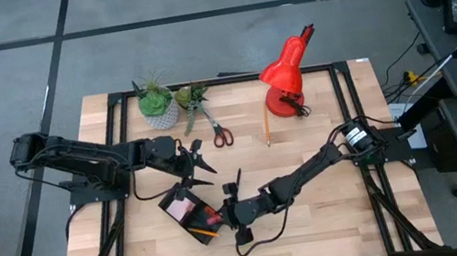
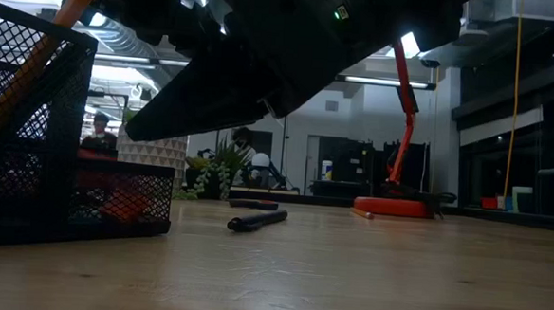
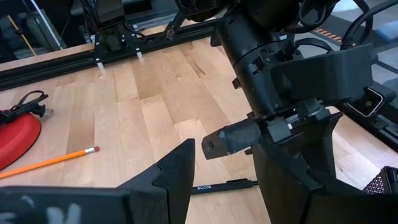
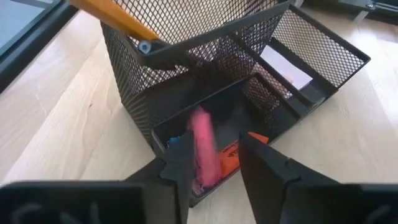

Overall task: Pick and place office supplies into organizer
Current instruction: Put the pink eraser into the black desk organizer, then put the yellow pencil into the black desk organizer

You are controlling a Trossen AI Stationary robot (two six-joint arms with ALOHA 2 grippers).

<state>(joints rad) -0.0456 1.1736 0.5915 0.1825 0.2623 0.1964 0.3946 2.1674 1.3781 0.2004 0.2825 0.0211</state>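
right fingers [image 4: 214,165] parted over organizer [image 4: 311,68], perhaps releasing pink eraser [image 4: 204,146].

The surface [image 1: 331,194] is pale, smooth, satin-finished wood planks, the organizer [image 4: 249,81] is matt black wire mesh with solid black edging, the lamp [image 1: 283,78] looks like glossy red plastic or enamel, and the right hand [image 4: 214,171] has matt black plastic fingers.
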